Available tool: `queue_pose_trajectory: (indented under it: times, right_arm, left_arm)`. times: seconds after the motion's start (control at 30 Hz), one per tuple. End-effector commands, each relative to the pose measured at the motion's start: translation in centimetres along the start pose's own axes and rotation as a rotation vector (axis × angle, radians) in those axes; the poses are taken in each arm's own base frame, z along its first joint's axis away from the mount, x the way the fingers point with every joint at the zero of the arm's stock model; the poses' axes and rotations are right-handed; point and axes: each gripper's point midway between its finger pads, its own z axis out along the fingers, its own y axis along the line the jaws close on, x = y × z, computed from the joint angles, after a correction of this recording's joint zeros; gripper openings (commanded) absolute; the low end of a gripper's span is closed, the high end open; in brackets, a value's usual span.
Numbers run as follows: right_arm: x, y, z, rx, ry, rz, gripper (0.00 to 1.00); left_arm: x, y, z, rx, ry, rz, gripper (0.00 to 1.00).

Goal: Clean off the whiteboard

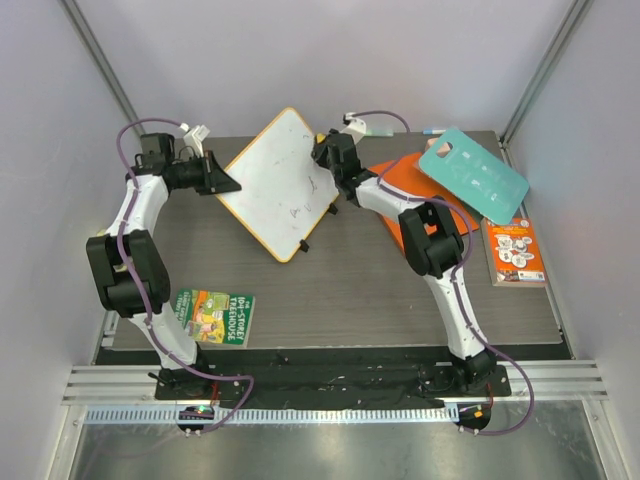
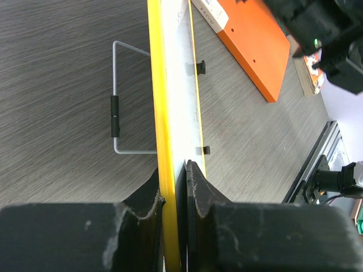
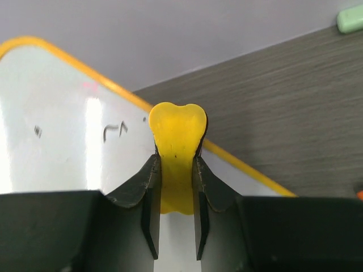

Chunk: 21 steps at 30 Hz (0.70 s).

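Wiping looks to be in hand. The left jaws pinch the rim of the whiteboard (image 1: 275, 180), holding it tilted up at the back of the bench (image 1: 350, 290). The right jaws clamp a yellow eraser (image 3: 177, 150) before its face. Next should be a sweep across the faint black marks (image 3: 113, 131). Whether the eraser touches the board is unclear.

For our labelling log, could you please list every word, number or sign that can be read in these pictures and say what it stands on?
"STOREY TREEHOUSE" on the green book; the number before it is too small to read.
Black scribbles on the whiteboard: not legible.
Print on the far-right orange book: too small.
Markings on the teal card: too small.
The yellow eraser in the right gripper: blank.
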Motion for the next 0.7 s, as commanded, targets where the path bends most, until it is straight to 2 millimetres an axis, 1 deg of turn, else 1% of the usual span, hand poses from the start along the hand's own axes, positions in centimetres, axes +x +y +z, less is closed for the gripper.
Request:
queue_pose_trajectory:
  times: [0.0,0.07,0.1,0.13,0.2,0.23,0.3,0.33,0.4,0.5,0.6,0.63,0.67]
  right_arm:
    - [8.1,6.5,-5.6,-0.176,0.191,-0.144,0.01]
    - [8.5,8.7,-6.9,-0.232,0.204,-0.165,0.01]
    - [9.3,10.3,-7.9,-0.269,0.214,-0.179,0.01]
    - [9.5,11.2,-8.3,-0.29,0.218,-0.184,0.01]
    - [10.9,12.9,-9.4,-0.352,0.256,-0.204,0.01]
    - [11.1,14.7,-10.0,-0.395,0.264,-0.211,0.01]
    - [12.9,15.0,-10.2,-0.393,0.316,-0.23,0.01]
    - [12.7,16.0,-10.3,-0.412,0.314,-0.223,0.01]
    - [13.6,15.6,-9.9,-0.401,0.338,-0.209,0.01]
    - [13.3,15.0,-9.2,-0.369,0.317,-0.2,0.01]
    - [11.8,12.1,-7.2,-0.268,0.275,-0.175,0.01]
    - [11.4,10.8,-6.5,-0.23,0.267,-0.159,0.01]
    - [10.3,8.9,-5.3,-0.184,0.259,-0.119,0.01]
  left_arm:
    - [-0.8,0.7,0.5,-0.066,-0.007,0.3,0.0]
    - [-0.8,0.7,0.6,-0.066,-0.005,0.304,0.0]
    - [-0.7,0.8,0.6,-0.069,-0.004,0.302,0.0]
    - [-0.6,0.6,0.6,-0.068,-0.001,0.304,0.0]
    - [-0.5,0.6,0.6,-0.071,0.001,0.31,0.0]
    - [-0.4,0.7,0.5,-0.074,0.003,0.309,0.0]
    - [-0.4,0.7,0.5,-0.077,0.006,0.316,0.0]
    - [-0.4,0.6,0.5,-0.079,0.007,0.314,0.0]
    - [-0.4,0.6,0.4,-0.079,0.008,0.317,0.0]
    - [-0.4,0.5,0.4,-0.079,0.008,0.323,0.0]
    - [-0.4,0.6,0.3,-0.088,0.012,0.325,0.0]
    - [-0.4,0.6,0.3,-0.087,0.013,0.326,0.0]
    - [-0.4,0.6,0.2,-0.087,0.013,0.326,0.0]
